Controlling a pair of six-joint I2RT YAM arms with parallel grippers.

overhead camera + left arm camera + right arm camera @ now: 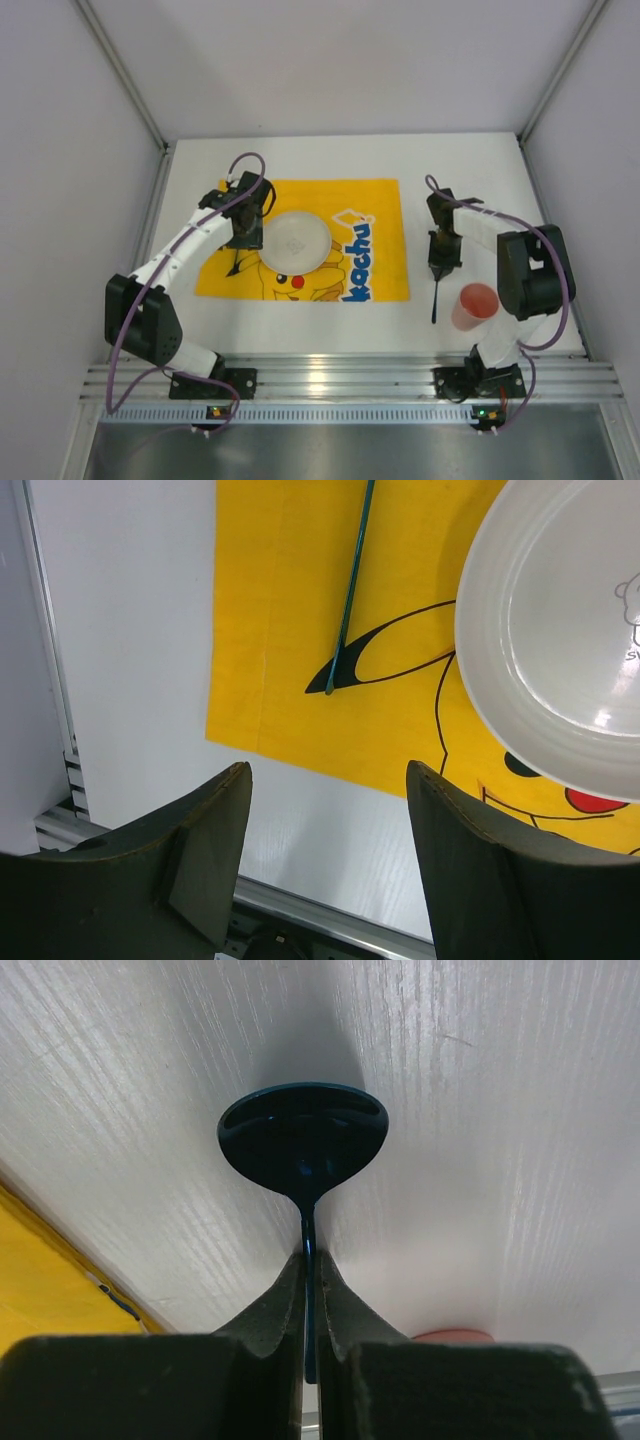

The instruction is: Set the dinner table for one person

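The dinner table (480,180) is a white top carrying a yellow Pikachu cloth (375,270). On the cloth lies a white plate (297,240) (560,630). A thin teal utensil (350,590) rests on the cloth just left of the plate. My left gripper (243,235) (328,810) hovers open over the cloth's left edge, holding nothing. To the right of the cloth, my right gripper (440,262) (310,1258) is shut on the neck of a dark blue spoon (303,1140). The spoon's handle (435,300) points toward the near edge.
A pink cup (475,305) (452,1336) stands upright on the table just right of the spoon's handle, close to the right arm's base. A ribbed aluminium rail (340,375) runs along the near edge. White walls enclose the table on three sides.
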